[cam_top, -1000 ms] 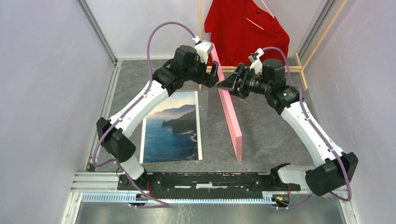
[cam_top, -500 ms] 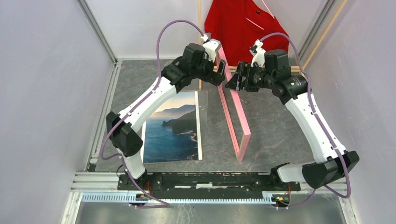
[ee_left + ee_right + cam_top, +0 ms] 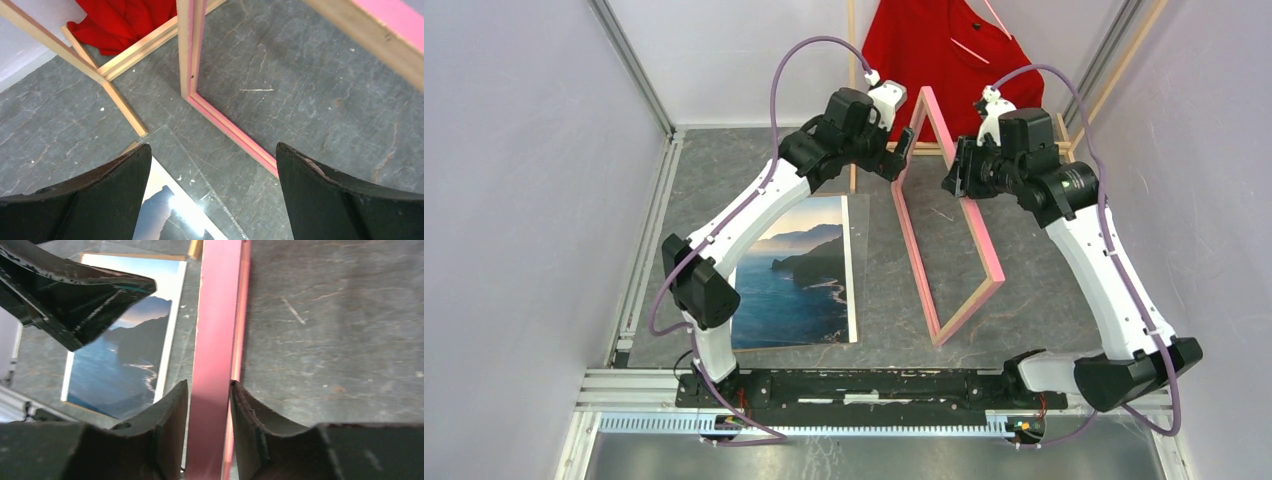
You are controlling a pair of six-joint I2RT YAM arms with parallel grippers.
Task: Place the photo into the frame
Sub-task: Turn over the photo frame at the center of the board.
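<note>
Step, by my read: laying frame (image 3: 915,262) flat. Right gripper (image 3: 208,390) pinched on raised long rail; opposite rail on table (image 3: 1034,270). Left gripper (image 3: 212,149) wide open, empty. Photo (image 3: 796,275) flat, face-up, left of frame. Next: lower gently, release.

Photo (image 3: 796,280) corner hidden under left arm (image 3: 744,210); frame (image 3: 215,340) cropped in wrist views.

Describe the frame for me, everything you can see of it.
The frame is a thin, empty rectangle, pink on its face with pale bare wood on its other sides. The grey table shows through its opening. It stands tilted, one long rail resting on the table and the other raised. The right gripper has its jaws shut on the raised rail. The left gripper is open near the far end, gripping nothing.
</note>
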